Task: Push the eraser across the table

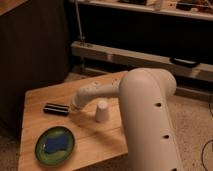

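A dark, oblong eraser (56, 108) lies on the wooden table (100, 142) towards its left side. My gripper (74, 107) is at the end of the white arm, low over the table and right against the eraser's right end. Its fingertips are hidden by the wrist.
A white cup (102, 111) stands upside down just right of the gripper. A green plate (44, 151) with a blue sponge (57, 144) on it sits at the front left. The table's left edge (24, 130) is close to the eraser. A dark cabinet and a metal rail stand behind.
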`<state>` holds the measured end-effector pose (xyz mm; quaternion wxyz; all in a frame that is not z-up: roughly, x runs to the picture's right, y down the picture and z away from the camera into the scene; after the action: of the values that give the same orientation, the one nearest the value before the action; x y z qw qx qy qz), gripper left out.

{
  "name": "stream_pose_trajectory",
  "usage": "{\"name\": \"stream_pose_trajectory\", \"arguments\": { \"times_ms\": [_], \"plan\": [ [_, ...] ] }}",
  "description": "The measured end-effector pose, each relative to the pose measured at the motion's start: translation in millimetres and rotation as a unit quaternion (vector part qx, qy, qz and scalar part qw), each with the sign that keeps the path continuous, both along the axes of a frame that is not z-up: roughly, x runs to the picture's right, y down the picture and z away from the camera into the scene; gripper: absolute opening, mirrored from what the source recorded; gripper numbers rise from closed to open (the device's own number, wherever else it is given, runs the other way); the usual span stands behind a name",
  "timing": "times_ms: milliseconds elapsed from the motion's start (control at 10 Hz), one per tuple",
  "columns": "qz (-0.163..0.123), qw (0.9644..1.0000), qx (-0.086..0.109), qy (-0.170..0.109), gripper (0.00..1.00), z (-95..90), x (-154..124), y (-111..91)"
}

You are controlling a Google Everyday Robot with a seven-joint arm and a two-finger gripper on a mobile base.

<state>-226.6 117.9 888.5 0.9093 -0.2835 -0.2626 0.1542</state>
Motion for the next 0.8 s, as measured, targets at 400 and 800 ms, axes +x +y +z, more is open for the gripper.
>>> {"name": "stream_pose_trajectory", "arguments": {
  "times_ms": [400, 800],
  "plan": [
    [-0.003, 0.9998, -0.002, -0.017, 0.03, 6.8, -22, -11],
    [-0.012, 0.9993, -0.001, -0.036, 0.03, 11.7, -45, -20]
  ]
}}
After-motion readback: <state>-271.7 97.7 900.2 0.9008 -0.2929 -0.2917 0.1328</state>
